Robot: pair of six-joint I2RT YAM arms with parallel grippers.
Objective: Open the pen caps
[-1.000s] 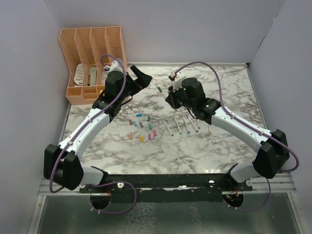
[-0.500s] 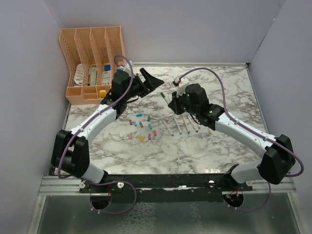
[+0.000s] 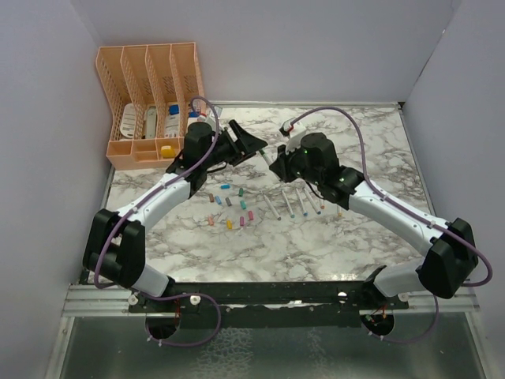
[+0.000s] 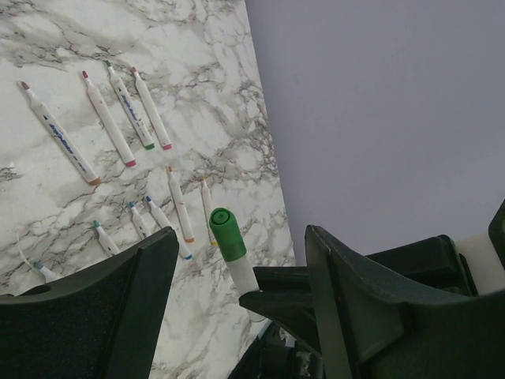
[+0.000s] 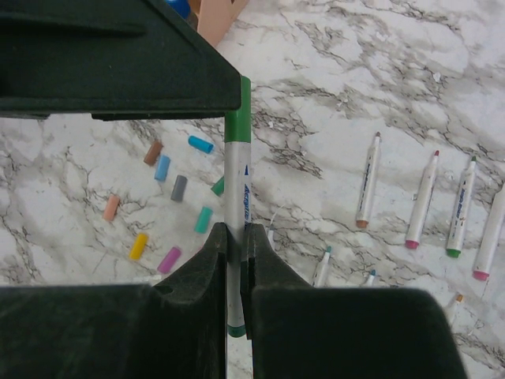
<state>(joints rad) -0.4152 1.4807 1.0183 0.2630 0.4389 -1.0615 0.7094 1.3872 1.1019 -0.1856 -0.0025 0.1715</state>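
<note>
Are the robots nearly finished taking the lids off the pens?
Nearly. Done: many loose caps lie on the table beside bare-tipped pens. In hand: the right jaws pinch one pen with its green cap on, and the left jaws stand open either side of that cap. Left: pulling it off; I see no other capped pen.

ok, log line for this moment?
right tool: shut on pen | left tool: open, straddling green cap | cap: on, not gripped
</note>
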